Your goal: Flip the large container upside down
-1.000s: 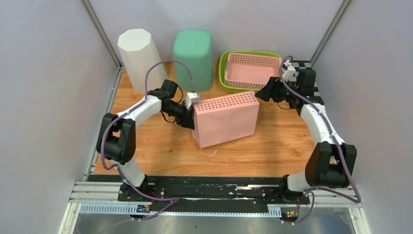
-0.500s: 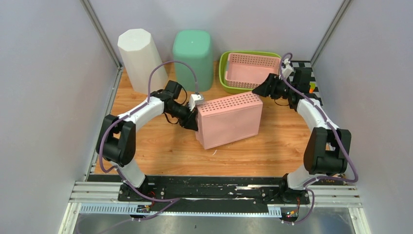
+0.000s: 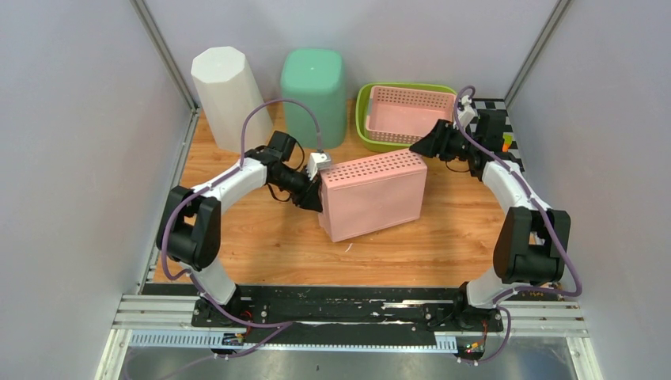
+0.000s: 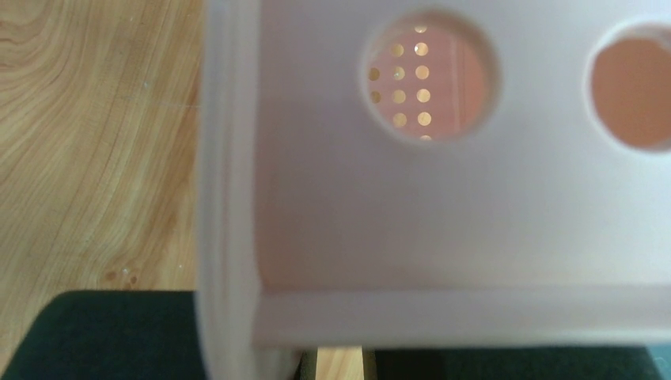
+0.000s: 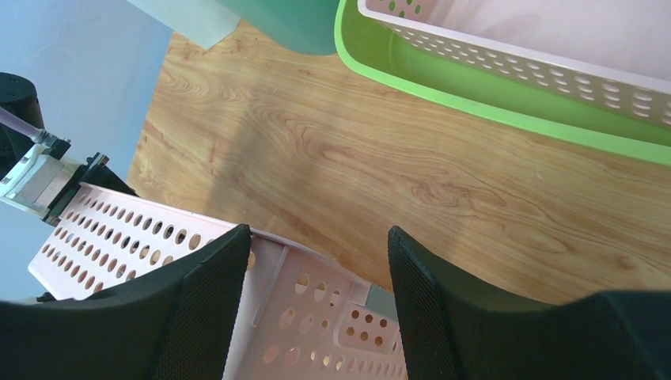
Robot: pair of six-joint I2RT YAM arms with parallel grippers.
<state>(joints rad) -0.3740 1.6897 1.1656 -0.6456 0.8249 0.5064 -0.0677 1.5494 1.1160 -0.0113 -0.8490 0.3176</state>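
The large container (image 3: 372,194), a pink perforated bin, stands tipped on its long side in the middle of the wooden table, with a holed side wall facing up. My left gripper (image 3: 316,186) is shut on the rim at its left end. In the left wrist view the pink wall (image 4: 443,214) fills most of the frame, and the rim runs between the dark fingers (image 4: 95,340). My right gripper (image 3: 418,147) hovers open at the bin's upper right corner. In the right wrist view its fingers (image 5: 198,317) straddle that corner (image 5: 301,317) with gaps on both sides.
At the back stand an upturned white octagonal bin (image 3: 228,95) and an upturned mint green bin (image 3: 313,91). A lime green tray (image 3: 365,119) at the back right holds a small pink basket (image 3: 407,115). Grey walls close in on both sides.
Over the second, the left gripper shifted the pink bin slightly right. The right gripper moved slightly at the bin's upper right corner. Little has moved in the last half second.
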